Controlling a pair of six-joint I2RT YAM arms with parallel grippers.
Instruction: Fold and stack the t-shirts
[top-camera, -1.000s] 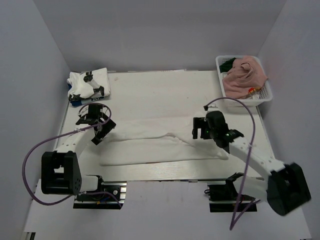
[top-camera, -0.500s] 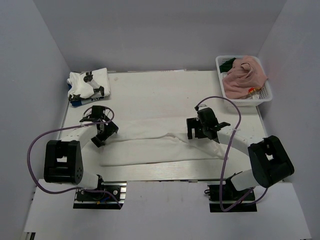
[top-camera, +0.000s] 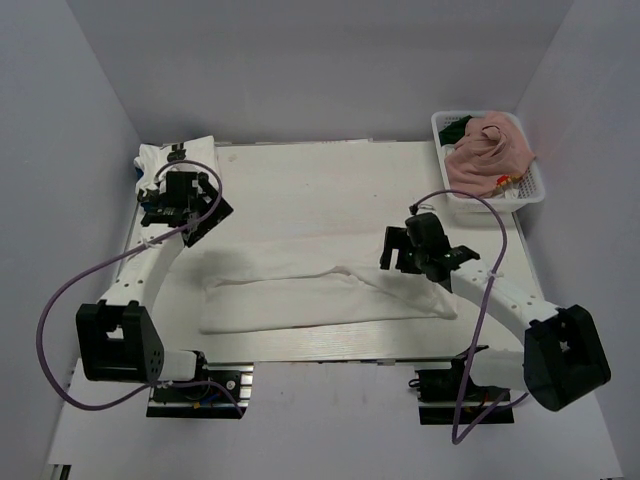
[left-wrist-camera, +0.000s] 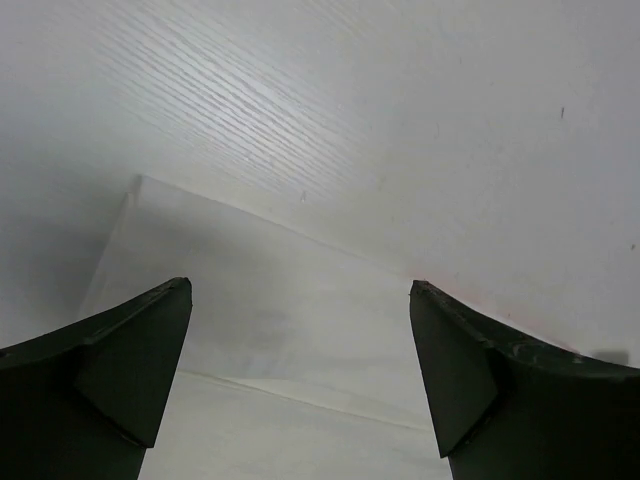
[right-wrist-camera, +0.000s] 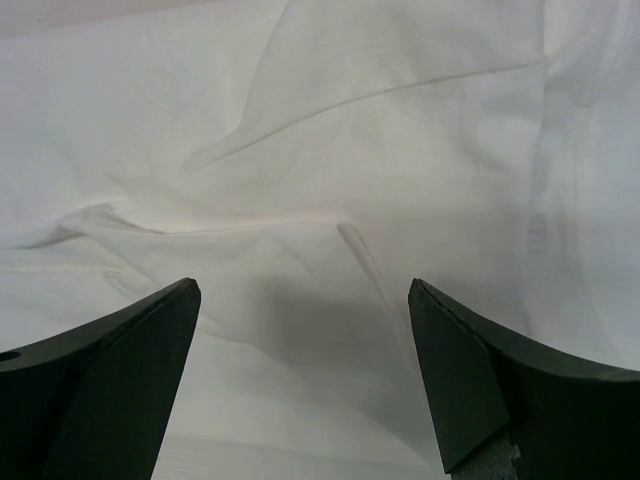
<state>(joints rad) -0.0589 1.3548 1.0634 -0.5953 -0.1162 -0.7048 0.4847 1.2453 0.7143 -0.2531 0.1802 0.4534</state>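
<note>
**A:** We're looking down at the desk (top-camera: 330, 190), and a white t-shirt (top-camera: 320, 295) lies along its near half, folded into a long band with wrinkles near the middle.

**B:** The left gripper (top-camera: 205, 212) hangs over the far left of the desk, just beyond that band's far left corner. From its wrist we see the jaws spread wide (left-wrist-camera: 300, 290) with nothing between them, only the shirt's corner (left-wrist-camera: 270, 330) and bare wood below.

**A:** On the other side, the right gripper (top-camera: 392, 255) is above the band's right part. Its wrist view fills with creased white cloth (right-wrist-camera: 330, 150). The jaws are wide apart there as well (right-wrist-camera: 305, 290), gripping nothing, and the fingertips don't touch the fabric.

**B:** At the far left corner, a folded t-shirt (top-camera: 150, 157), also white, peeks out from behind the left arm.

**A:** At the far right stands the basket (top-camera: 530, 192). A pink t-shirt (top-camera: 490, 155) is heaped in it, and a dark green t-shirt (top-camera: 455, 127) shows at its back corner.
</note>
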